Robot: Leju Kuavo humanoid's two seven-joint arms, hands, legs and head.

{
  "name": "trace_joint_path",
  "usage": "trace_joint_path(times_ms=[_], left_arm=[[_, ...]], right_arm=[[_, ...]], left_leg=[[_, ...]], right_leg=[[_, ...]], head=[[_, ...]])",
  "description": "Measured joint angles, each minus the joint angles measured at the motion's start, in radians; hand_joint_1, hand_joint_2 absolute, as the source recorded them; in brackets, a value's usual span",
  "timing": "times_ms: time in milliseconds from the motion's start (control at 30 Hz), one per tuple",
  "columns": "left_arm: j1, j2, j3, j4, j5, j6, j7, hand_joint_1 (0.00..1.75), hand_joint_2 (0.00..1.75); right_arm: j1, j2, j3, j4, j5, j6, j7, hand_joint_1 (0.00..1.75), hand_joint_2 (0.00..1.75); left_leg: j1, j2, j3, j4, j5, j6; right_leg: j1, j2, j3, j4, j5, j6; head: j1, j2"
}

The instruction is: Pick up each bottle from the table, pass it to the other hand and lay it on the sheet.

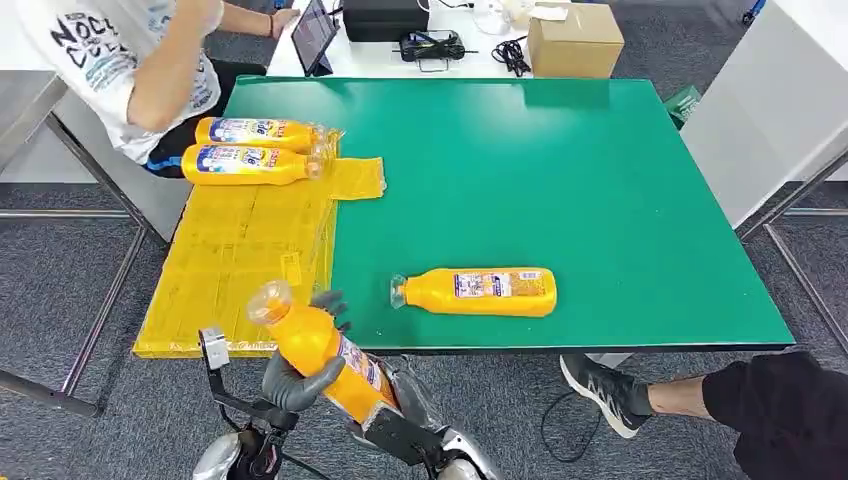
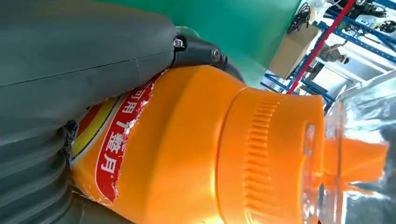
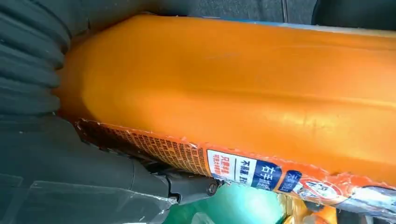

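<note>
Head view, largest first: the green counter (image 1: 600, 180) carries a yellow sheet (image 1: 240, 260) along its left side, and two bottles (image 1: 250, 150) already lie side by side at the sheet's far end. One more bottle (image 1: 478, 291) lies on its side on the bare counter, untouched. A fourth, the held bottle (image 1: 315, 350), is up off the near edge, cap tilted toward the sheet, caught mid-handover: the left hand (image 1: 298, 380) wraps its middle, and the right hand (image 1: 395, 415) grasps its base end, label against the palm in the right wrist view. Judging by this, two are done, one is halfway, one waits. A seated person (image 1: 140, 60) is at the far left corner
</note>
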Motion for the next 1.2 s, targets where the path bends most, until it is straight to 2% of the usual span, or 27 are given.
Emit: trace_joint_path(times_ms=[67,200,267,367,400,600,933,1100,1200], left_arm=[[0.000,0.000,0.000,-0.002,0.000,-0.001,0.000,1.75,1.75],[0.001,-0.002,0.001,-0.008,0.000,-0.001,0.000,1.75,1.75],[0.001,-0.002,0.003,-0.011,-0.001,-0.001,0.000,1.75,1.75],[0.001,-0.003,0.008,-0.021,0.000,0.000,0.000,1.75,1.75],[0.000,-0.003,0.010,-0.026,-0.002,0.001,0.000,1.75,1.75],[-0.006,-0.009,0.034,-0.065,-0.044,0.054,-0.007,1.75,1.75],[-0.148,-0.025,0.169,-0.081,-0.274,0.243,-0.039,1.75,1.75],[-0.267,-0.035,0.241,-0.077,-0.619,0.476,-0.069,1.75,1.75],[-0.342,-0.034,0.269,-0.083,-0.883,0.608,-0.056,1.75,1.75]], right_arm=[[0.000,0.000,0.000,0.000,-0.002,0.000,0.000,1.55,1.75],[0.001,0.000,0.000,-0.001,-0.005,0.000,0.002,1.33,1.75],[0.000,0.000,0.000,-0.003,-0.005,0.000,0.002,0.00,1.75],[0.001,0.000,0.000,-0.012,-0.004,0.000,0.005,0.00,1.75],[0.001,0.000,0.000,-0.016,-0.001,-0.002,0.010,0.00,0.00],[0.016,0.000,-0.017,-0.074,0.006,-0.022,0.051,0.00,0.00],[0.035,-0.014,-0.092,-0.272,-0.073,0.178,0.032,0.00,0.00],[0.040,-0.025,-0.113,-0.391,-0.192,0.261,-0.026,0.00,0.00],[0.043,-0.023,-0.142,-0.500,-0.271,0.272,-0.045,0.00,0.00]], left_leg=[[0.000,0.000,0.000,0.000,0.000,0.000],[0.000,0.000,0.000,0.000,0.000,0.000],[0.000,0.000,0.000,0.000,0.000,0.000],[0.000,0.000,0.000,0.000,0.000,0.000],[0.000,0.000,0.000,0.000,0.000,0.000],[0.000,0.000,0.000,0.000,0.000,0.000],[0.000,0.000,0.000,0.000,0.001,0.000],[0.000,0.000,0.000,0.000,0.001,0.000],[0.000,0.000,0.000,0.000,0.001,0.000]], right_leg=[[0.000,0.000,0.000,0.000,0.000,0.000],[0.000,0.000,0.000,0.000,0.000,0.000],[0.000,0.000,0.000,0.000,0.000,0.000],[0.000,0.000,0.000,0.000,0.000,0.000],[0.000,0.000,0.000,0.000,0.000,0.000],[0.000,0.000,0.000,0.000,0.000,0.000],[0.000,0.000,0.001,0.000,0.001,0.000],[0.000,0.000,0.001,0.001,0.001,0.000],[0.000,0.000,0.001,0.001,0.001,0.000]], head=[[0.000,0.000],[0.000,0.000],[0.000,0.000],[0.000,0.000],[0.000,0.000],[0.000,0.000],[0.000,0.000],[0.000,0.000],[0.000,0.000]])
